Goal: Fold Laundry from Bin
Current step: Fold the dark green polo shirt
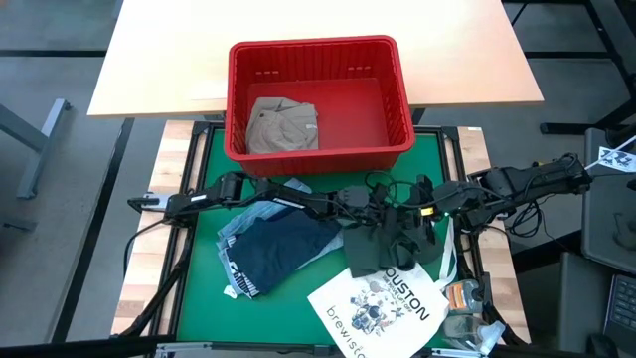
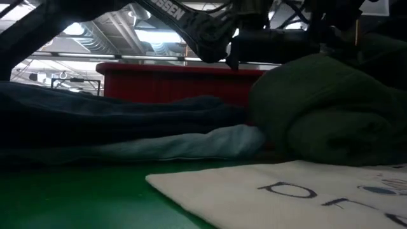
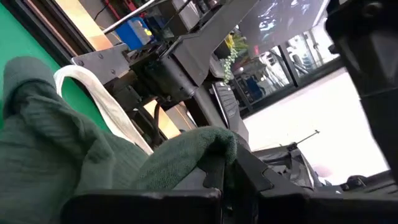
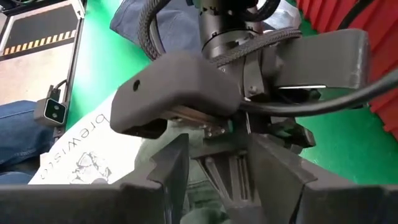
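High view is showing a green mat (image 1: 199,298) crowded with clothes and a white tote (image 1: 383,303). Both arms are meeting mid-mat: left gripper (image 1: 383,207) is pinching the dark green garment (image 1: 388,249), right gripper (image 1: 415,211) fingers are sitting apart. Red bin (image 1: 320,52) is holding a khaki piece (image 1: 281,125) behind.

Both arms reach in low from opposite sides and meet mid-bench; the left tool (image 1: 370,199), at the end of the left arm, is clamped tight on a fold of green cloth (image 3: 186,158); the right tool (image 1: 415,207) sits just right of it, fingers (image 4: 171,168) parted, facing the left wrist.
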You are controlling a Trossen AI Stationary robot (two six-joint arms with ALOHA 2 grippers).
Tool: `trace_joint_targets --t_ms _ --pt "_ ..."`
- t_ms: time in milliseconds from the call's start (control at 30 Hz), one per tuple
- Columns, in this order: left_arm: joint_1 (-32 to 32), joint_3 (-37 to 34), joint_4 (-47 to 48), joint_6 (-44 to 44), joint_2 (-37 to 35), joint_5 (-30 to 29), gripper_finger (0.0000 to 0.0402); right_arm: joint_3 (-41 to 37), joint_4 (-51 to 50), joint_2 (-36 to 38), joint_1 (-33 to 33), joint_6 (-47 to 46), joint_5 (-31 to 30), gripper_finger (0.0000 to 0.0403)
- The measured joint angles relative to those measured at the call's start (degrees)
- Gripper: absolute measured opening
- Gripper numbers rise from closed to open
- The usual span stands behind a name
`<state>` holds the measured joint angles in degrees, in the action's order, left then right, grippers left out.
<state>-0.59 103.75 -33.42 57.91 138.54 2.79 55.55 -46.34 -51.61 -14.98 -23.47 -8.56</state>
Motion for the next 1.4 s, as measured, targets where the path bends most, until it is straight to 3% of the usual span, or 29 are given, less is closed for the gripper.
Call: trace_joint_targets --t_ms 233,533,767,1400 --pt "-0.3 5.4 0.2 -2.8 3.0 -2.6 0.0002 0.0 -0.7 0.1 0.0 0.0 0.2 0.0166" --pt "-0.5 5.5 3.1 -11.0 3.0 -7.7 0.0003 0.0 -1.6 0.0 -0.1 0.2 0.5 0.0166" --pt "-1.5 5.6 4.5 -16.1 3.0 -13.4 0.0029 0.0 -3.3 0.0 -0.1 0.1 0.7 0.0166" --pt "-1.4 5.5 4.9 -22.8 3.0 -11.3 0.0127 0.0 -3.2 0.0 0.0 -0.1 5.1 0.0166"
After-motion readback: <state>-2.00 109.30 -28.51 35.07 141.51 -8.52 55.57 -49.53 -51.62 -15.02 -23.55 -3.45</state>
